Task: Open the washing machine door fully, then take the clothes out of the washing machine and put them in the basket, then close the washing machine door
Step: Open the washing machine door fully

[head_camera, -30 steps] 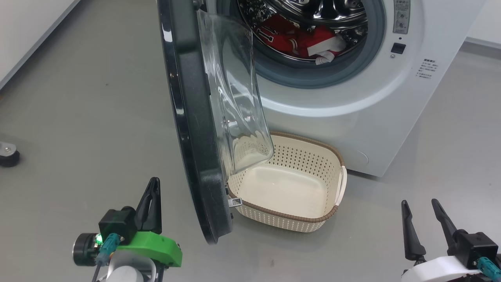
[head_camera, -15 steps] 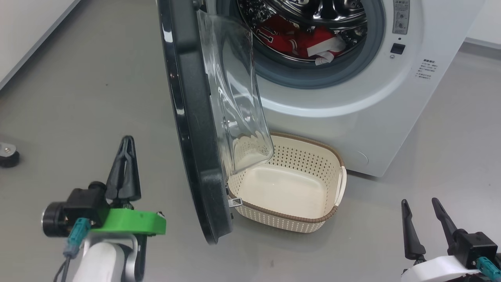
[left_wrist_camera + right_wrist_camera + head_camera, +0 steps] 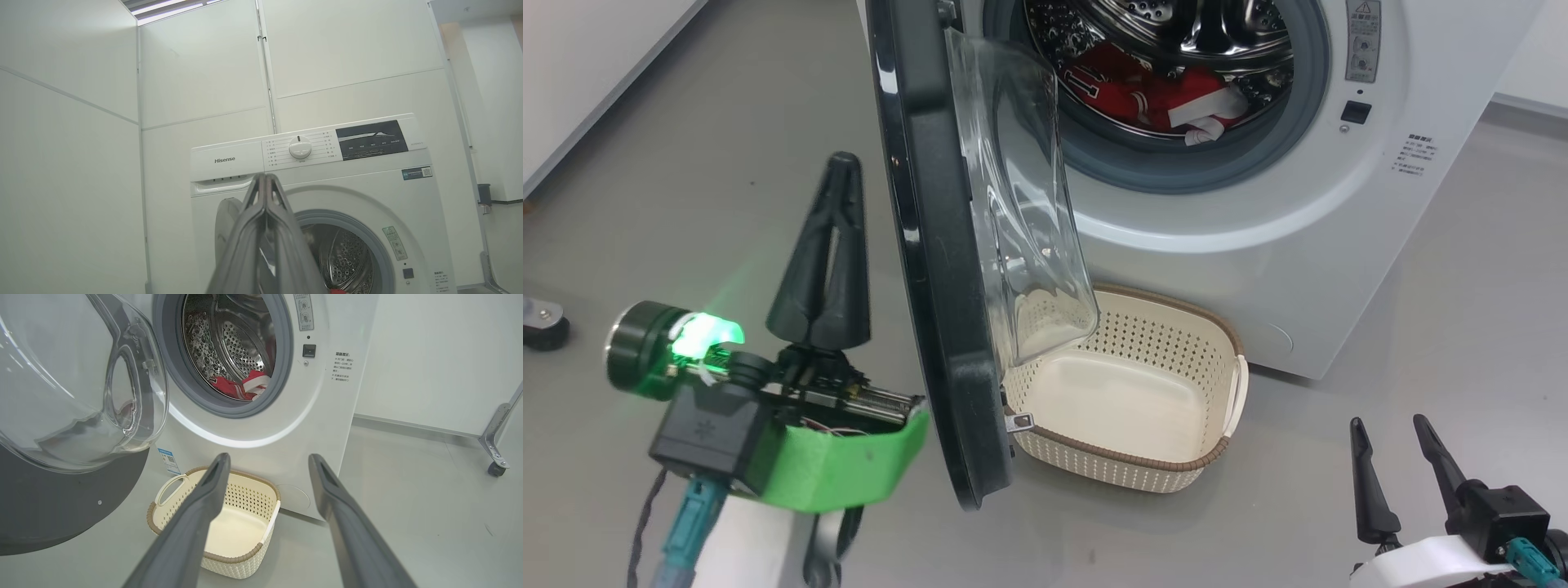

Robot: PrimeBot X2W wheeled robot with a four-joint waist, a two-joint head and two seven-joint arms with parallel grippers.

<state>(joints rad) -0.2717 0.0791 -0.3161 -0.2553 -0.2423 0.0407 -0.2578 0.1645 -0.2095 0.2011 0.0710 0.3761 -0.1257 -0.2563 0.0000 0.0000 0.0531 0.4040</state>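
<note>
So far: door (image 3: 935, 327) is unlatched and swung out, standing roughly square to the washer (image 3: 1258, 245) front; I judge that short of fully open.
clothes (image 3: 1143, 90): red heap lying low in the drum (image 3: 1201, 33); nothing taken out yet.
basket (image 3: 1176, 469): on the floor (image 3: 686, 204) against the washer's foot, empty, its left end under the door's glass bowl (image 3: 1021, 204).
left gripper (image 3: 841, 162): fingers pressed together on nothing, raised just beside the door's outer face; I can't tell if it touches.
right gripper (image 3: 1387, 420): fingers apart, empty, low and well apart from the door.
to do: push the door wider, move the clothes into the basket, shut the door.
watch: I'd want the overhanging door clear of the basket before dropping anything in.
</note>
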